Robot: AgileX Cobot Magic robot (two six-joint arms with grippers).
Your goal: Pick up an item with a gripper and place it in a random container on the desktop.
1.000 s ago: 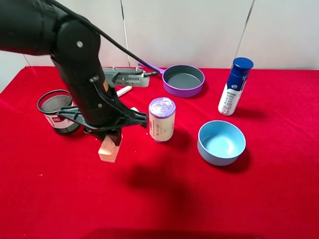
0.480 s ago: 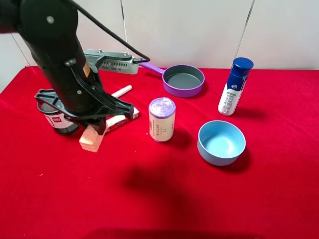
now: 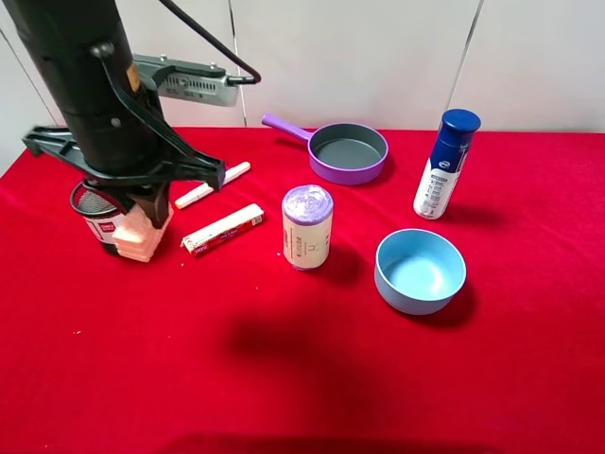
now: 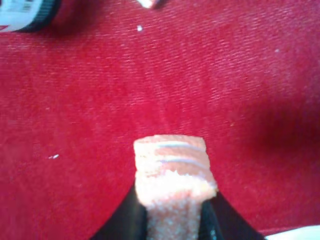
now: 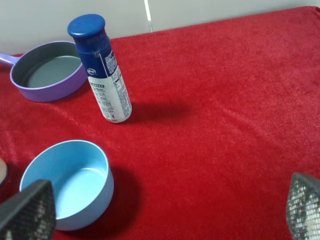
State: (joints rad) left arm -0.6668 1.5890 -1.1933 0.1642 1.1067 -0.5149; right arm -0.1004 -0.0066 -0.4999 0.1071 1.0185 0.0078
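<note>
My left gripper (image 3: 144,216) is shut on the cream-white block with pinkish layered edges (image 3: 140,236) and holds it above the cloth, right beside the black wire-mesh pen cup (image 3: 95,213). The arm hides much of the cup. In the left wrist view the block (image 4: 172,170) sticks out from between the black jaws of the gripper (image 4: 172,212), and the cup's label (image 4: 22,7) shows at one corner. My right gripper (image 5: 165,212) is open and empty, and it does not show in the high view.
A printed stick-pack (image 3: 222,229) and a white marker pen (image 3: 213,184) lie right of the cup. A purple-topped roll (image 3: 307,227) stands mid-table. A purple pan (image 3: 348,151), a blue-capped bottle (image 3: 444,163) and a light blue bowl (image 3: 420,270) are on the right.
My left arm has carried the block leftward and upward, from beside the roll to right beside the pen cup. The stick-pack and marker are now uncovered.
</note>
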